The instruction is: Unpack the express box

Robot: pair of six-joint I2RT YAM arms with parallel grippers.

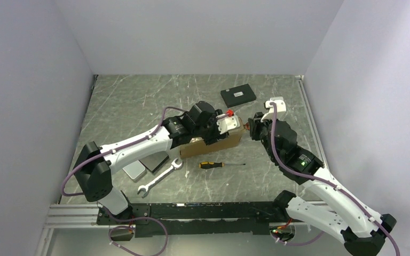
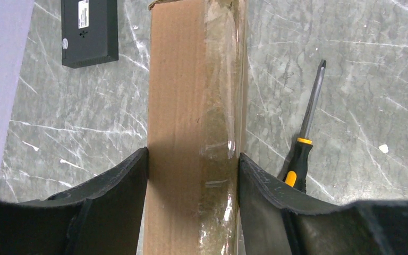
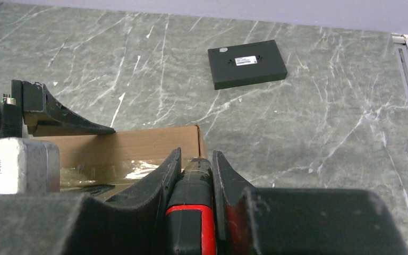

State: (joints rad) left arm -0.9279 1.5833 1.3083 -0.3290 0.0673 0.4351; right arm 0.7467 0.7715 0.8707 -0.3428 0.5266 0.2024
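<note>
The express box, plain brown cardboard with clear tape along it, is held up above mid-table. My left gripper is shut on it, and in the left wrist view the fingers press both faces of the box. My right gripper is at the box's right end, shut on a black and red tool handle. The handle's tip sits against the taped end of the box. The tool's working end is hidden.
A small black flat box with a label lies behind the box. A yellow-and-black screwdriver and a silver wrench lie in front. A dark grey slab and a light grey flat piece lie under the left arm. Walls enclose three sides.
</note>
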